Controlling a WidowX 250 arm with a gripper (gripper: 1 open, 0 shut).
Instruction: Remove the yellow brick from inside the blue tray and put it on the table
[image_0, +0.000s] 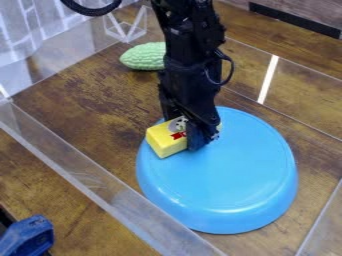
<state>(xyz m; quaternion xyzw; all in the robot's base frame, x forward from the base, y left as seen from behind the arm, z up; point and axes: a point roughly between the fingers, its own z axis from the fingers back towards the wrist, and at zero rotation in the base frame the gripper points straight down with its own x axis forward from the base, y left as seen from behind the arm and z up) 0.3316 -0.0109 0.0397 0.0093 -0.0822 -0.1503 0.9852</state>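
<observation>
One yellow brick (167, 140) is what I'm after, and it sits at the far-left rim of the blue tray (234, 195), tilted a little, with its near-left corner leaning out over the rim. My gripper (191, 135) points straight down at the brick's right side, jaws drawn together and clamped on the brick as far as I can judge, though the arm hides the contact itself. To do this step well, I'd lift straight up first, slowly, until the brick clears the rim, since dragging it sideways could catch the edge and shift the tray. Then I'd carry it left toward the bare brown surface (80, 95), well short of the clear plastic wall (60, 155), and lower it flat before letting go. A green bumpy object (144, 55) lies farther back, out of that path.
</observation>
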